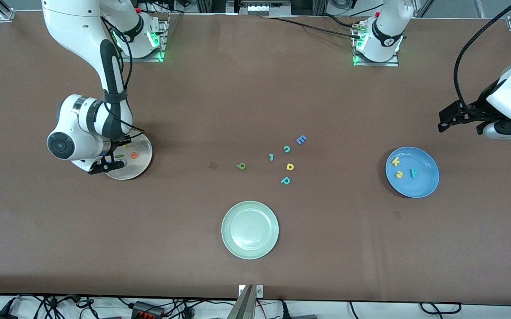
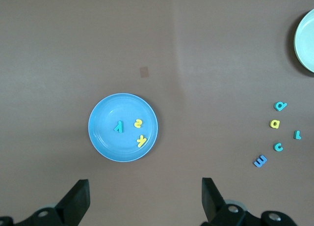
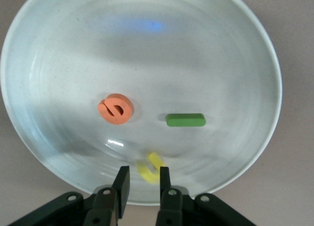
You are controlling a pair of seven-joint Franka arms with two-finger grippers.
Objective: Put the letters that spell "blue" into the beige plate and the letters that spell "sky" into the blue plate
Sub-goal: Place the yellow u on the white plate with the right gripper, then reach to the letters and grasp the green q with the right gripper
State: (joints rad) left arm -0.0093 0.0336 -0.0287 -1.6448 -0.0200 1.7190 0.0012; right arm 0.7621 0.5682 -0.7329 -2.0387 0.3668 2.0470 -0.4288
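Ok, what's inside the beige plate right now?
In the beige plate lie the orange "e" and the dark green "l". The yellow "u" sits at the right pincer, partly covered by its fingers. No "b" shows there.

**What the views hide or cut off**

In the front view the right arm's wrist covers part of the beige plate, and the yellow "u" shows only as a sliver beside the arm. The right hand is mostly hidden under its own wrist there. In the right wrist view the "u" is blurred and partly covered by the fingertips. The left arm is cut by the front view's edge. The pale green plate is cut by the left wrist view's edge.
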